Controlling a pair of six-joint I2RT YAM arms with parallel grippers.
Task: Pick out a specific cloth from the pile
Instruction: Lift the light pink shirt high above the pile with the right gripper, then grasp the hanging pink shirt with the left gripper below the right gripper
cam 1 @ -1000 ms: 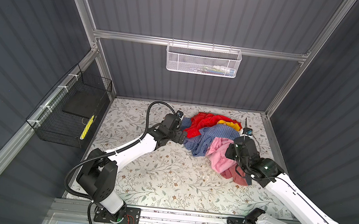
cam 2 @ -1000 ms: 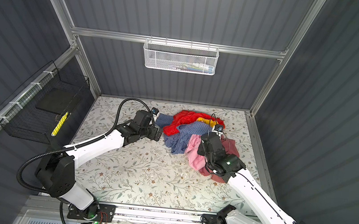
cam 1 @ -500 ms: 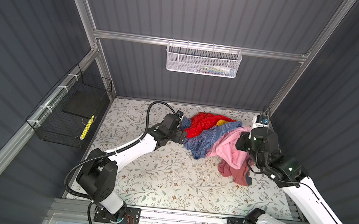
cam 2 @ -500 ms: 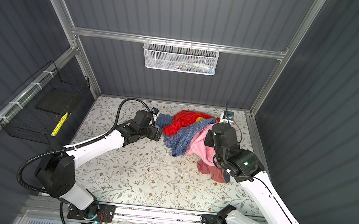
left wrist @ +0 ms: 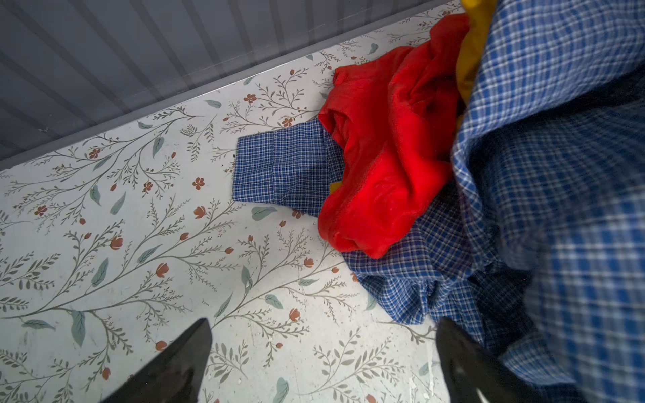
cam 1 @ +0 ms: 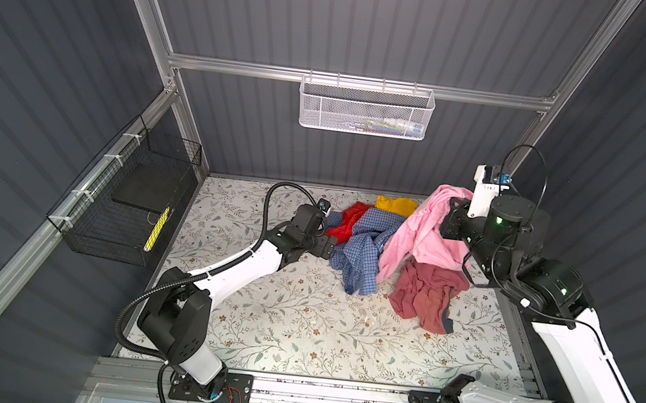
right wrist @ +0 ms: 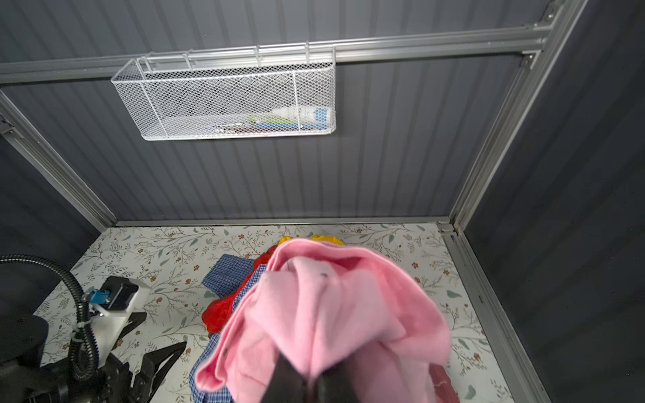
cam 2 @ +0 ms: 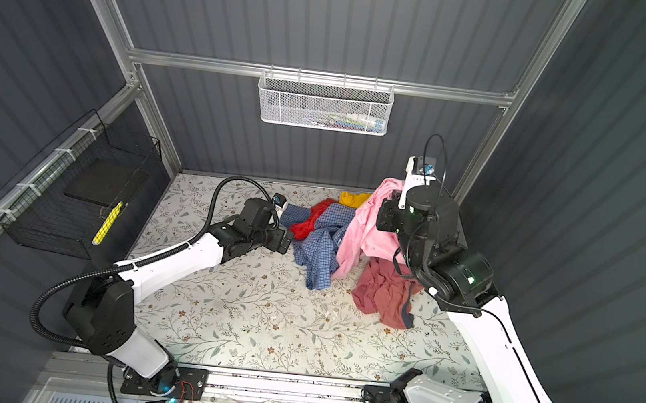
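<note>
R gripper (right wrist: 309,378) clamped tight on the cloth (cam 1: 422,231), held up centre-right in both top views, hem draping onto the pile (cam 1: 362,241). L gripper (left wrist: 323,335) spread wide, empty, at pile's left.

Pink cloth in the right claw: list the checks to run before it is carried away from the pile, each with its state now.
1. Right claw shut on the light pink cotton-like cloth: ok.
2. Cloth's lower end clear of the blue small-checked shirt: cannot tell; it hangs right beside the shirt in both top views.
3. Dusty-rose garment not lifted along: ok, it lies on the floral table.
4. Shiny red garment and mustard yellow garment lying low, out of the grip: ok.
5. Left claw open, holding nothing: ok.
</note>
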